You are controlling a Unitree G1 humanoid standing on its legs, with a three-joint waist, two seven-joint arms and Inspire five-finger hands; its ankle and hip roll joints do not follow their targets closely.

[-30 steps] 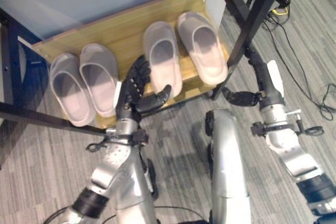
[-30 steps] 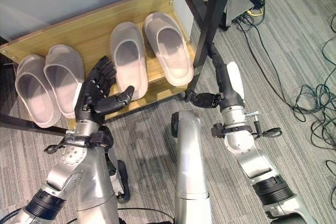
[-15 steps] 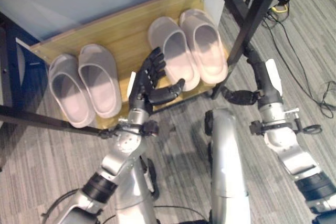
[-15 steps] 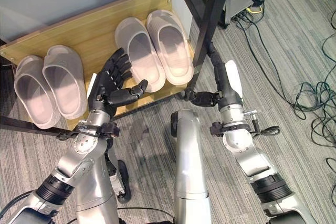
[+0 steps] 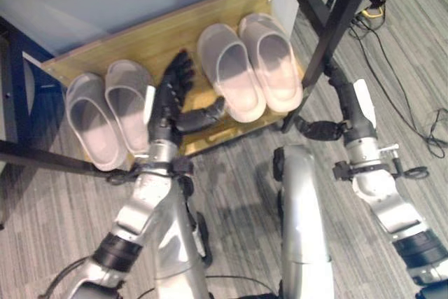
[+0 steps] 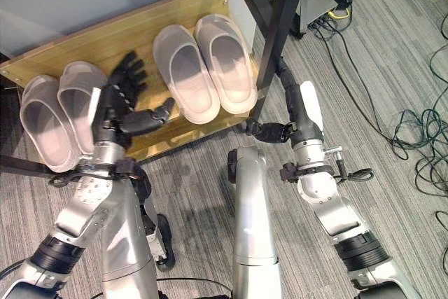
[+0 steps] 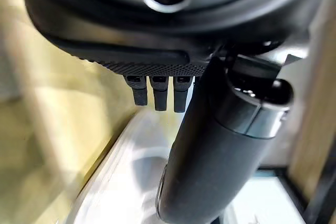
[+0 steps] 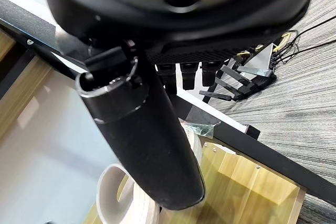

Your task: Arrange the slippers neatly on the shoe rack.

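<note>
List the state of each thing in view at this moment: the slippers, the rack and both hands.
Left pair of pale grey slippers: side by side on the shelf, heels overhanging the front edge.
Right pair of pale grey slippers: side by side, touching.
Wooden shoe rack shelf: holds both pairs.
Left hand: open, over the shelf between the pairs.
Right hand: open, beside the black frame leg.
</note>
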